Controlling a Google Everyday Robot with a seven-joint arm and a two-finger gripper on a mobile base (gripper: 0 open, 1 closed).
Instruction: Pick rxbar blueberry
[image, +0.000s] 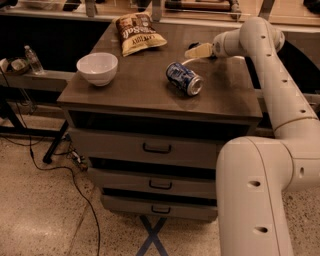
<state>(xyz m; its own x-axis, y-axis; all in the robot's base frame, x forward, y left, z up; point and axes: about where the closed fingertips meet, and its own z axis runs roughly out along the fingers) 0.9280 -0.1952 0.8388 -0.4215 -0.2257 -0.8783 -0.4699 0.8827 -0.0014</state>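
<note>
Arm (272, 95): white, rises at the right and reaches left over the cabinet top.
Cabinet (145, 90): dark top, three drawers below.
Bag (139, 33): chips, lying flat at the far edge.
Bowl (97, 68): white, upright, near the left corner.
Can (184, 78): blue-and-white, on its side, mid-top.
Gripper (197, 51): low over the top, just beyond the Can, right of the Bag.
Jaw state: cannot tell.
Bar: not made out; cannot tell where it lies.
</note>
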